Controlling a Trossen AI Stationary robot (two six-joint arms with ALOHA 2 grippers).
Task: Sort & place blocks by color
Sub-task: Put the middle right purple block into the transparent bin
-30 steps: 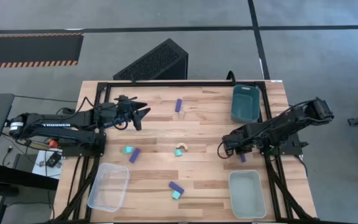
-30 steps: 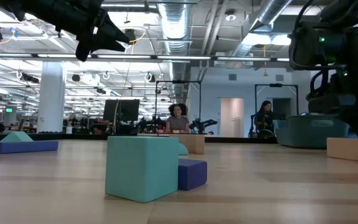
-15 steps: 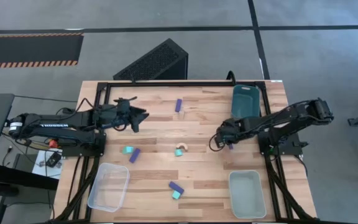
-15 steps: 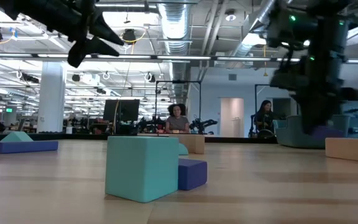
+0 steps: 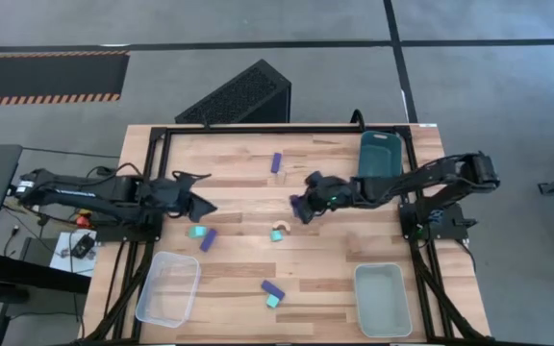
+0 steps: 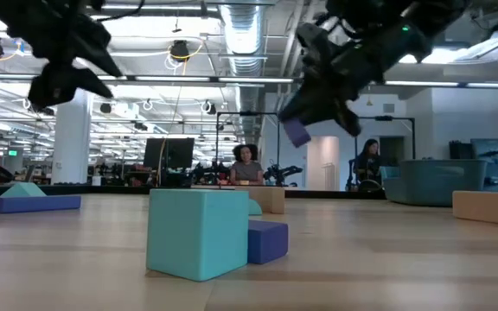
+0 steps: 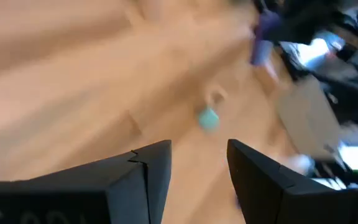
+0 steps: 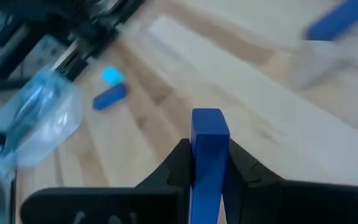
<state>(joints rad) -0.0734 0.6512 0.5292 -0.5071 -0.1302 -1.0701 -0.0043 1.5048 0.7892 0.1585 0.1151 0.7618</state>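
Observation:
My right gripper (image 5: 301,205) hovers over the table's middle, shut on a dark blue-purple bar (image 8: 209,134) that the low view shows high above the wood (image 6: 296,132). My left gripper (image 5: 200,204) is open and empty over the left half, above a teal cube (image 5: 196,232) and a purple bar (image 5: 209,240). A tan arch (image 5: 281,231) with a teal cube (image 5: 276,235) against it rests on the table just beyond the near side of the right gripper. Another purple bar (image 5: 277,162) lies toward the far edge. A purple bar (image 5: 273,289) and a teal cube (image 5: 272,301) lie near the front. My right gripper pinches the purple bar between its two fingers, which lie on its two long side faces (image 8: 207,168). The bar's free end (image 8: 208,118) sticks out past the fingertips. It is lifted clear of the table (image 6: 296,132).
A dark teal bin (image 5: 380,157) stands at the far right corner, a pale bin (image 5: 382,300) at the near right, and a clear bin (image 5: 167,288) at the near left. A black frame (image 5: 258,130) runs round the table's edges. People sit in the room behind.
My right gripper has swung from near the table's right edge toward the middle, carrying the purple bar up from table height until it hangs well clear. My left gripper has drawn back toward the near edge and somewhat to the left.

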